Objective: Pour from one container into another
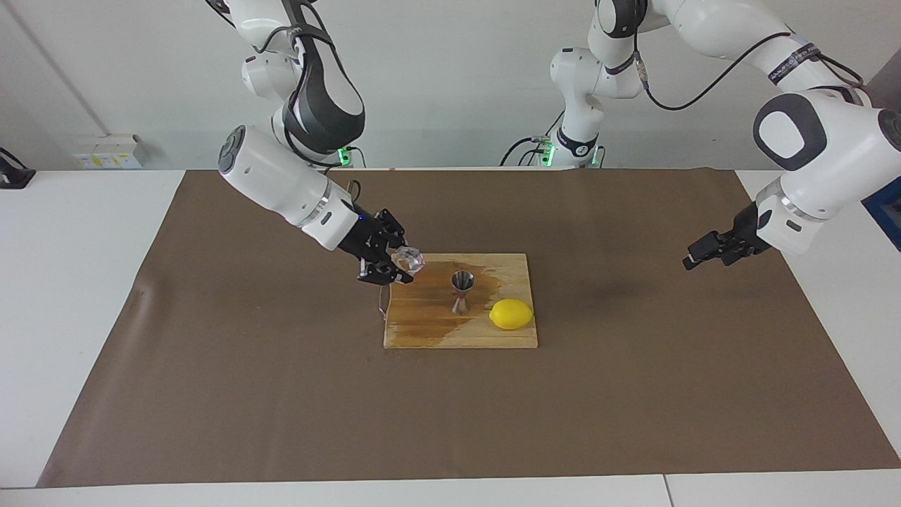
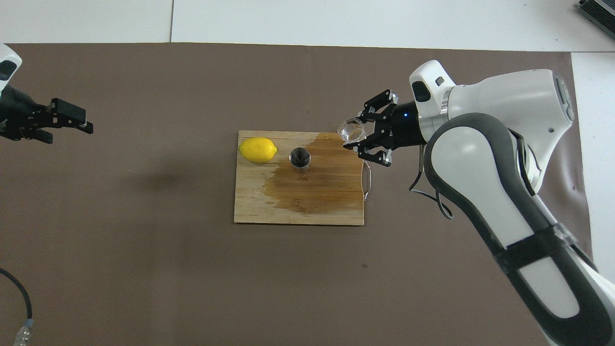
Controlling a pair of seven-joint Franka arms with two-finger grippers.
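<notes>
The small clear glass cup [image 1: 409,260] [image 2: 350,130] hangs tilted in the air, with my right gripper [image 1: 402,266] [image 2: 354,138] shut on it. It is over the corner of the wooden board [image 1: 422,331] [image 2: 298,211] at the right arm's end. The steel jigger [image 1: 462,291] [image 2: 300,157] stands upright in the middle of the board, a short gap from the cup. My left gripper [image 1: 694,256] [image 2: 72,129] hangs open and holds nothing, over the brown mat at the left arm's end.
A yellow lemon [image 1: 511,314] [image 2: 258,149] lies on the board beside the jigger, toward the left arm's end. A dark wet patch [image 2: 317,182] spreads over much of the board. The brown mat [image 1: 281,394] covers the table. A cable [image 2: 19,298] lies near the left arm.
</notes>
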